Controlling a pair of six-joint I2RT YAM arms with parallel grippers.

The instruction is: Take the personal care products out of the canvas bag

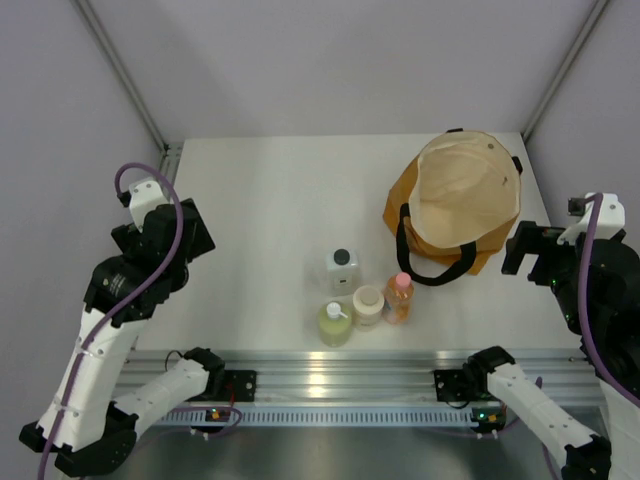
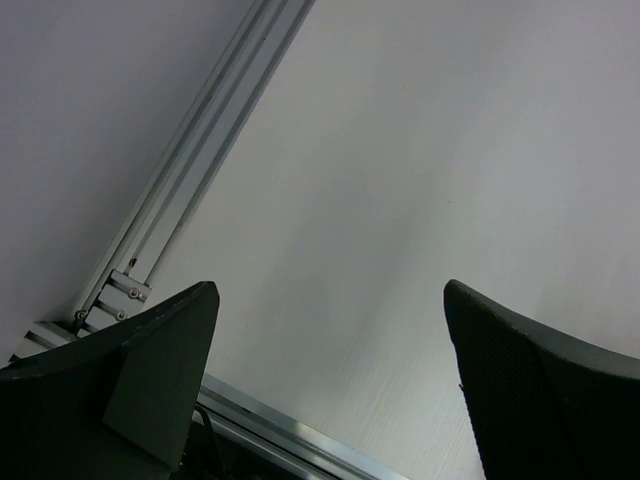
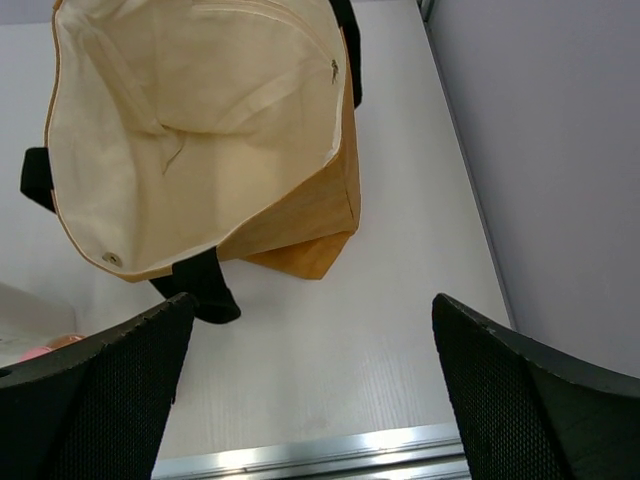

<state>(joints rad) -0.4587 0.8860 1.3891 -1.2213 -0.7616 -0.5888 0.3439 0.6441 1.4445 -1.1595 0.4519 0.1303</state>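
Note:
The canvas bag (image 1: 455, 205) lies open at the far right of the table, its cream lining showing and nothing visible inside; it also shows in the right wrist view (image 3: 200, 140). Near the front edge stand the clear square black-capped bottle (image 1: 342, 268), the yellow-green pump bottle (image 1: 335, 323), the cream round jar (image 1: 368, 305) and the orange pink-capped bottle (image 1: 399, 297). My left gripper (image 2: 330, 385) is open and empty over bare table at the far left. My right gripper (image 3: 310, 385) is open and empty, just right of the bag.
The white table (image 1: 260, 210) ends in a metal rail (image 1: 340, 362) at the front. Grey walls with diagonal frame posts (image 1: 125, 75) close the left, right and back sides. The bag's black strap handle (image 1: 435, 268) lies on the table near the orange bottle.

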